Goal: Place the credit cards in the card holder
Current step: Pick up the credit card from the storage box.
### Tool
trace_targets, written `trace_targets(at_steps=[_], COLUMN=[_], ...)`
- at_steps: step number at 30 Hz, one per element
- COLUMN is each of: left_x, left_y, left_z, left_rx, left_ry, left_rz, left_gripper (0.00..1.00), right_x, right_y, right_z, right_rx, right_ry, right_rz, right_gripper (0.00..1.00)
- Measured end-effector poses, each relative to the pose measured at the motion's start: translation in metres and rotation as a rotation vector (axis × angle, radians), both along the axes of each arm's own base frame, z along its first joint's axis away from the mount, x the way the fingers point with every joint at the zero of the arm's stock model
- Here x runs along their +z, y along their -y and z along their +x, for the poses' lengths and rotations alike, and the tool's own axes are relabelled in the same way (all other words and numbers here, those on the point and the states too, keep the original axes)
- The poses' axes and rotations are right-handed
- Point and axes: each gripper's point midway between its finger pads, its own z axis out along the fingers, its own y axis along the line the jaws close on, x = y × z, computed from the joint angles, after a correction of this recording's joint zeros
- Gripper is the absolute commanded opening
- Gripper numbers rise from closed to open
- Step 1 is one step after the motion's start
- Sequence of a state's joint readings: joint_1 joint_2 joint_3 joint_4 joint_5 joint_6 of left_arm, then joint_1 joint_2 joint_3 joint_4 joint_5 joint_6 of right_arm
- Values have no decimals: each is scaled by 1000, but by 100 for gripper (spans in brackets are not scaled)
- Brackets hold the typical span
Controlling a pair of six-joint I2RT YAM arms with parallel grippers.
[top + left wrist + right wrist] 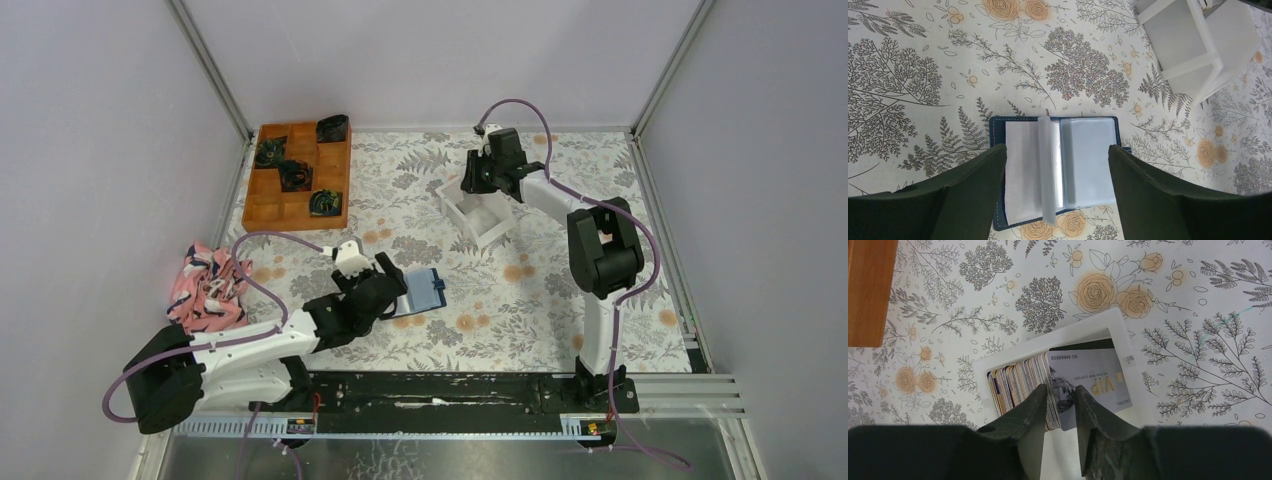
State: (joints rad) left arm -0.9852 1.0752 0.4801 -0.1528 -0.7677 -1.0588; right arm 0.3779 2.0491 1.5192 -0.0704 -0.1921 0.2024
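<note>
Dark two-fingered right gripper point(1060, 400), jaws at a narrow gap, tips down inside a white open-topped plastic box point(998, 359). Between the fingers, the right-hand end of a packed row of thin, pale plastic credit cards point(1018, 385) standing on edge. Probably placed there to single out one card for lifting. Cannot tell whether a card is pinched or only bracketed. Just right of the fingertips, a grey card marked VIP point(1093, 380), tilted away from the row with its face showing, leaving room for a finger beside the stack. Around the box, floral tablecloth point(1198, 340). Far up-left of the gripper, a corner of an orange wooden tray point(868, 290).

Matching left gripper point(1057, 155), jaws spread wide, holding nothing. Directly beneath and between its fingers, the dark navy folding card holder point(1083, 155), lying open on the cloth, pockets facing up, with a clear leaf point(1045, 170) standing up at the spine. Fingers poised over the holder's left and right edges, seemingly to keep it open and steady for an incoming card; contact uncertain. Up-right of this gripper, well apart from the holder, the same white box. Right-hand pocket apparently empty, so filling judged barely begun.
</note>
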Motion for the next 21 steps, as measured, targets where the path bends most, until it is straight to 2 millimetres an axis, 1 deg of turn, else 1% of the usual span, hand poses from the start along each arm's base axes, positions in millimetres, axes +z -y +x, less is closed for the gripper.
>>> trace_targets(at_steps=[2,5,10,21], left_x=[1,2,1,4], left_y=[0,0,-1,0], left_z=[0,0,1,1], left_rx=[0,0,3,3], left_ry=[2,3,3,9], left_rz=[-4,-5,-5,-16], left_gripper=[82,82,82,82], right_x=[0,1,1,12], right_y=[0,-1,-1,-1], right_z=[0,-1,-1,-6], right_rx=[-1,0,-2,-4], right_ry=[-3,-5,-7,1], right_rz=[5,11,16,25], right_gripper=[28,27,21,19])
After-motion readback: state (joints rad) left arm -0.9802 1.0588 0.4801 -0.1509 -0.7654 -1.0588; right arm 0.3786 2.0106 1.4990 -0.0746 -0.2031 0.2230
